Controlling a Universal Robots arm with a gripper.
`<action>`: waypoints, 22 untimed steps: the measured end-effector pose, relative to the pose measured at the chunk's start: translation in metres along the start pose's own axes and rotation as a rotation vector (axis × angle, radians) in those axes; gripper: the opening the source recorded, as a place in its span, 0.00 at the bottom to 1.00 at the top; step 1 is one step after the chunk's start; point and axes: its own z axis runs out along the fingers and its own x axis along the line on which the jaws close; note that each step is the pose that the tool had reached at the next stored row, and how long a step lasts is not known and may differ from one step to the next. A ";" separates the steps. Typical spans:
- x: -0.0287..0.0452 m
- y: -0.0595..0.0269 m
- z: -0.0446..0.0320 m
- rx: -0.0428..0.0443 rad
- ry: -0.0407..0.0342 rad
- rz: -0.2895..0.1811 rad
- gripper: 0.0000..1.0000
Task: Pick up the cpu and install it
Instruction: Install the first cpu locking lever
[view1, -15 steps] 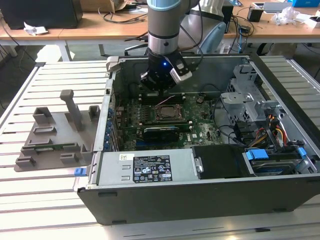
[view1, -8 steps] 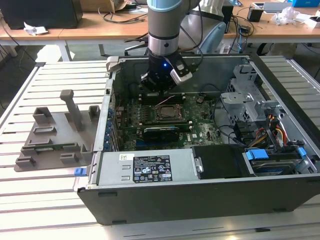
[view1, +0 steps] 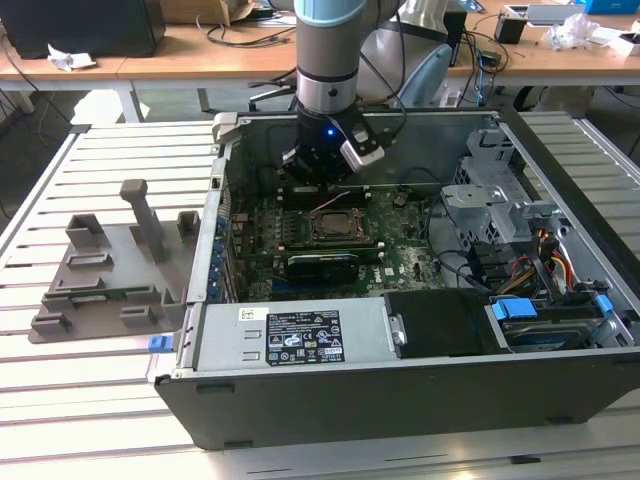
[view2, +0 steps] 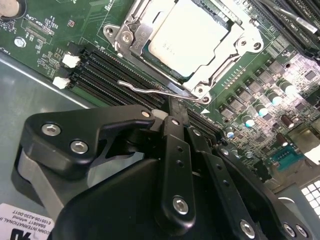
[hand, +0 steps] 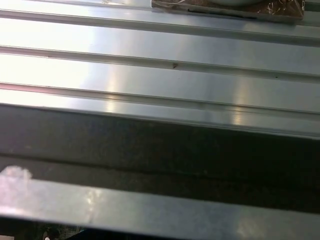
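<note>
Black and angular, the gripper (view2: 172, 117) hangs low inside the case (view1: 400, 395), over the motherboard (view2: 60, 45) beside the socket (view2: 250, 42). Its fingers are pressed together; nothing shows between them. The cpu (view2: 187, 37) already lies flat in the socket, silvery top up, just beyond the fingertips, with the wire lever (view2: 155, 91) lying between the two. In the exterior view the gripper (view1: 322, 170) sits just behind the socket, the cpu (view1: 334, 224) on the near side of it.
</note>
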 end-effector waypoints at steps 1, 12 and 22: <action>-0.0003 -0.0001 0.0002 0.0008 0.0000 0.000 0.11; -0.0068 -0.0009 0.0046 0.0139 0.0013 0.000 0.11; -0.0137 0.0024 0.0098 0.0172 0.0017 0.000 0.11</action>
